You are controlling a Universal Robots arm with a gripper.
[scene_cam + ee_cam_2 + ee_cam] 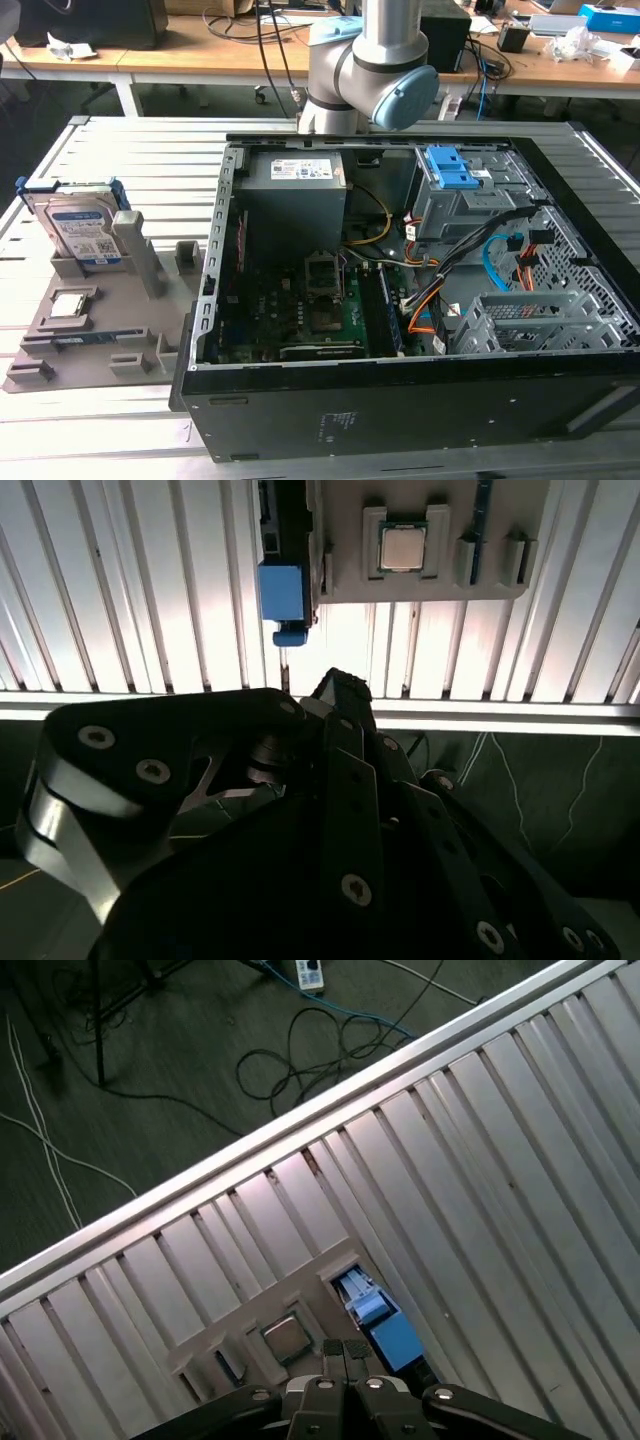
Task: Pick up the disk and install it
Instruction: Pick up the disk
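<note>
Beside open computer case (400, 412), upright disk (84, 226)

I was running the rig in what looked like a robotics or electronics lab. The arm (370, 70) stood at a slatted aluminium desk (130, 150) bearing an opened computer case (400, 300) and a grey parts fixture (90, 330). Behind it ran wooden desks (180, 62) cluttered with gear. Loose cables (330, 1055) and a power strip (310, 972) lay on the dark floor (150, 1110).
</note>
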